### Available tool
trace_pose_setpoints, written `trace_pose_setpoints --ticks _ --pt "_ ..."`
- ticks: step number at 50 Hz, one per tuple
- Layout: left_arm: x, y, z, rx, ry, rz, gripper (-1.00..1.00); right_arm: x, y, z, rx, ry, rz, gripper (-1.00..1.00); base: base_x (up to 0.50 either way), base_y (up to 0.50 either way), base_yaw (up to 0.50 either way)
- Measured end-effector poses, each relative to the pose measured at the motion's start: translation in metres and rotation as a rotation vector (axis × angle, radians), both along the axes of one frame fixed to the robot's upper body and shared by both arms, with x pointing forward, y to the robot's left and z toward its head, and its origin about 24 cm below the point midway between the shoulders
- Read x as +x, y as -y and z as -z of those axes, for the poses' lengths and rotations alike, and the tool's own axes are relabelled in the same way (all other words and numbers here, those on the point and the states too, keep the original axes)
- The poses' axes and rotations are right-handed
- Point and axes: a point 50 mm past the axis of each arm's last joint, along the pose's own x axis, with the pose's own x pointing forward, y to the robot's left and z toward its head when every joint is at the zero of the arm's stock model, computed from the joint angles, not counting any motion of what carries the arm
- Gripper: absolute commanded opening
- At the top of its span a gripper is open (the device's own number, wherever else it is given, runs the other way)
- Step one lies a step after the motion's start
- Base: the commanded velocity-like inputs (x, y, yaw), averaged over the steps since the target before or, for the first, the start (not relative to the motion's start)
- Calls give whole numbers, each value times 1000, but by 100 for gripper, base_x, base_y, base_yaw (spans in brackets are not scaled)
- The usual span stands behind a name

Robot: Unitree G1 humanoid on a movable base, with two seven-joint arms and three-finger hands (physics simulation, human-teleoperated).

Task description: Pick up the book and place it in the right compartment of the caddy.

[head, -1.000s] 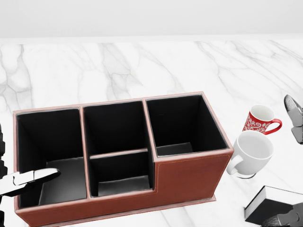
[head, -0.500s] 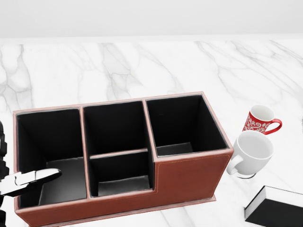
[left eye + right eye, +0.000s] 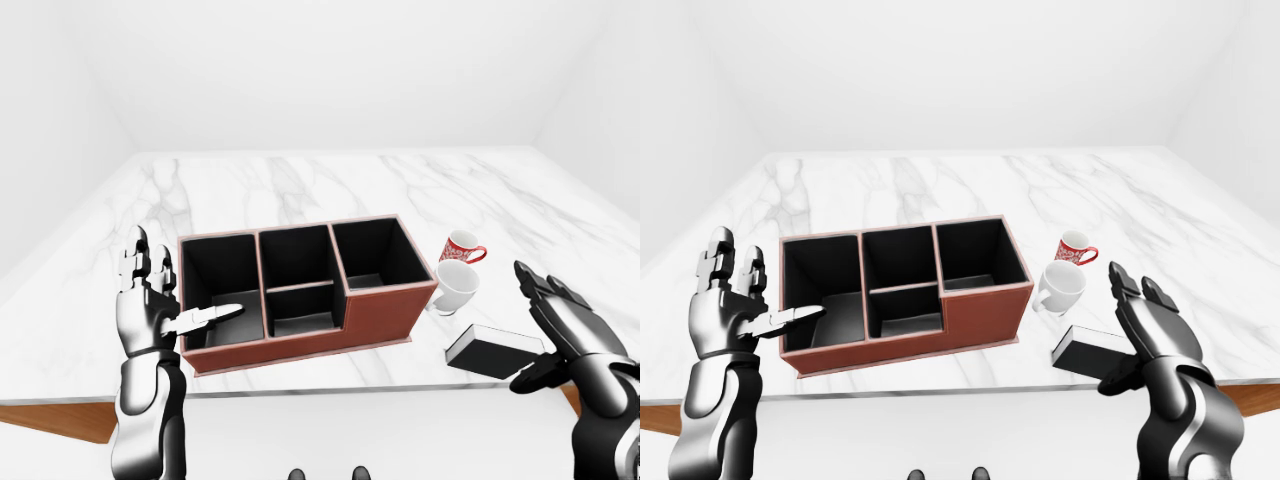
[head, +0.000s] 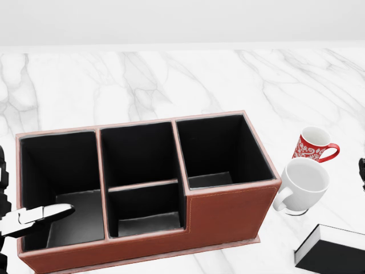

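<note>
Two mugs, one white [image 4: 302,184] and one red [image 4: 312,145], crowd the caddy's [image 4: 228,214] right end wall, standing farther back than the book [image 3: 492,350] in the left-eye view. The caddy's right compartment [image 4: 219,149] lies open from above; the marble surface [image 3: 330,185] toward the top is bare.

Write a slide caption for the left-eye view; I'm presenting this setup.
Open right hand beside the book, near the brown caddy and two mugs.
</note>
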Motion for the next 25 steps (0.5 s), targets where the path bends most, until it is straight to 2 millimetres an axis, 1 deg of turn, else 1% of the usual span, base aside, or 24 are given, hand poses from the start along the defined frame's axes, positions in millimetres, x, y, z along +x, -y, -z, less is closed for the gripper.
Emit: trace_pose_setpoints --ticks 14,25 --pt "0 0 0 1 0 1 100 12 4 24 56 -105 -25 100 0 0 0" --pt "1 0 2 0 -8 3 100 18 5 38 89 -162 -40 100 0 0 0"
